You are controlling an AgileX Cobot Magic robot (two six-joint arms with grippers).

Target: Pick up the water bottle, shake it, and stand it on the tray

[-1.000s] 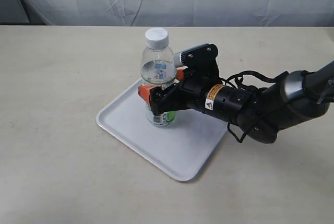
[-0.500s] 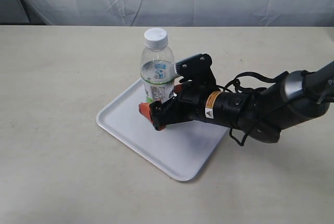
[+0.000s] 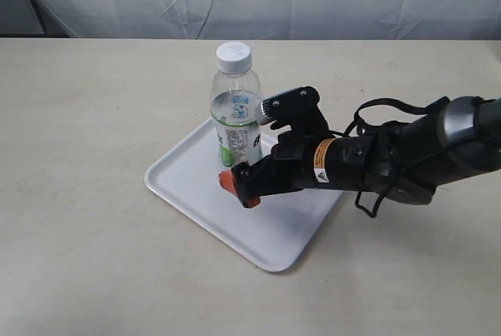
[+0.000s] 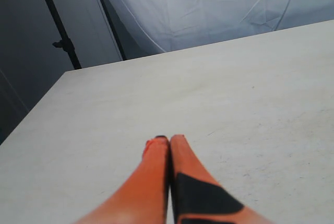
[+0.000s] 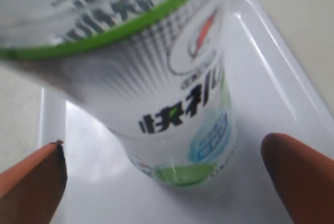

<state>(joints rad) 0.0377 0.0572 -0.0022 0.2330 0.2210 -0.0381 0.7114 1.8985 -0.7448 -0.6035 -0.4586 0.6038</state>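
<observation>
Jaws of the right gripper [image 3: 254, 156] stand wide apart, one orange fingertip [image 5: 295, 177] on each side of the water bottle [image 3: 236, 109] near its base, neither touching it. The water bottle stands upright, white cap on, towards the far edge of the tray [image 3: 184, 183], which lies on the table [image 3: 86, 117]. The left gripper [image 4: 168, 141] is pressed closed on nothing, above bare tabletop.

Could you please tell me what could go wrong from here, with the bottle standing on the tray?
1. The open right gripper has its fingers either side of the water bottle, low down. A sideways drift while backing out could clip and topple it.
2. The bottle is tall on a narrow base, so even a light knock might tip it off the tray.
</observation>
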